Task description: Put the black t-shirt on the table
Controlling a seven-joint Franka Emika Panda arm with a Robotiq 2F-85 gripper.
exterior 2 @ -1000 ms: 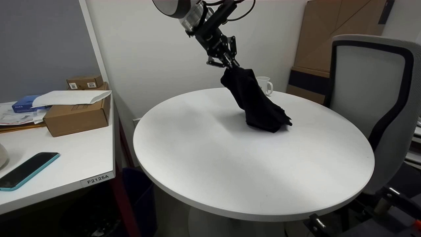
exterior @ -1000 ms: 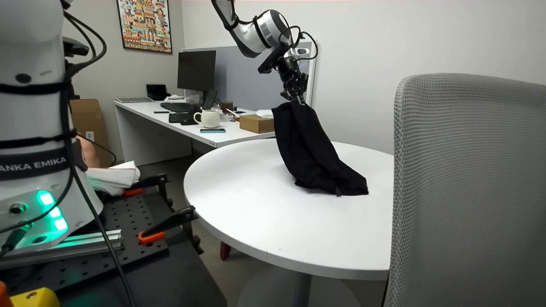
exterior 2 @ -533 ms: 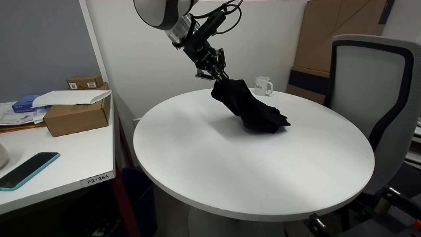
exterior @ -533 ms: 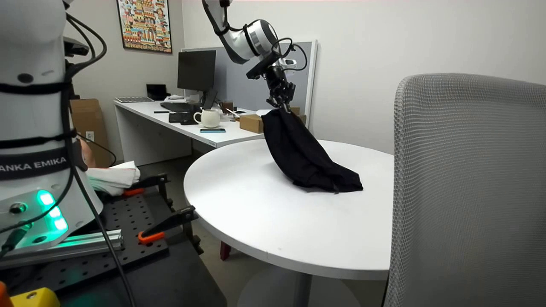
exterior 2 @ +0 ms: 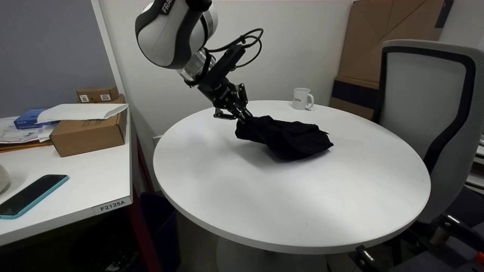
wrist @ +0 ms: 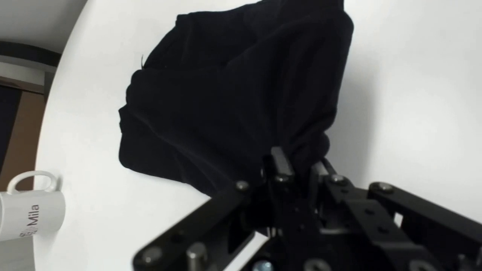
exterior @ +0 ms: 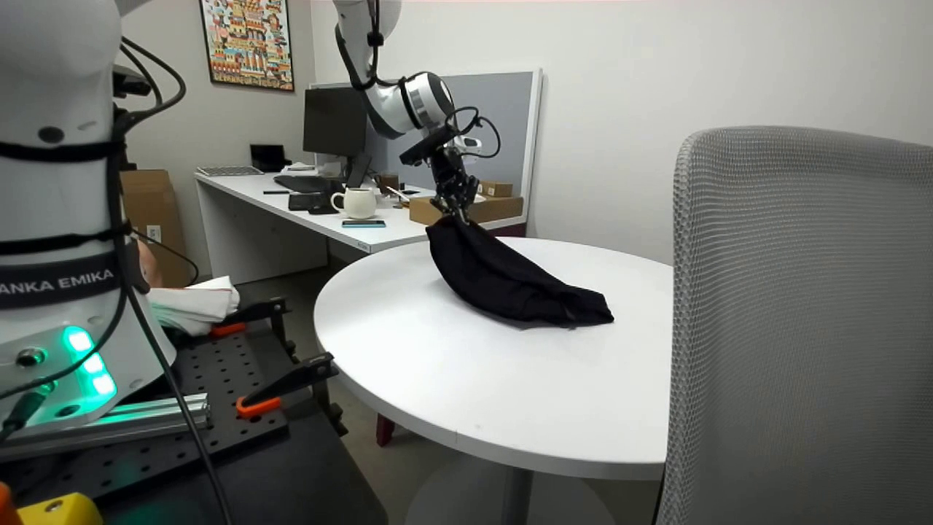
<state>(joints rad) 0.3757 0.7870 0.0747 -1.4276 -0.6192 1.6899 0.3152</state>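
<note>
The black t-shirt [exterior: 510, 284] slopes from my gripper down onto the round white table [exterior: 452, 364]; it also shows in an exterior view [exterior 2: 289, 139] and fills the middle of the wrist view [wrist: 226, 105]. Its far part rests on the tabletop [exterior 2: 272, 204]. The end by the gripper is held a little above it, with a shadow beneath. My gripper [exterior 2: 245, 115] is shut on the bunched near edge; it also shows in an exterior view [exterior: 462, 216]. In the wrist view, black cloth sits between the fingertips of the gripper [wrist: 300, 164].
A white mug [exterior 2: 301, 99] stands at the table's far edge; it also shows in the wrist view [wrist: 34, 212]. A grey mesh chair [exterior: 802, 313] stands against the table. A white desk [exterior: 291, 204] with boxes, a mug and a phone stands beside the table.
My gripper has moved down and to the left in both exterior views, with the t-shirt held. More of the cloth lies low over the table, and the mug behind it is uncovered.
</note>
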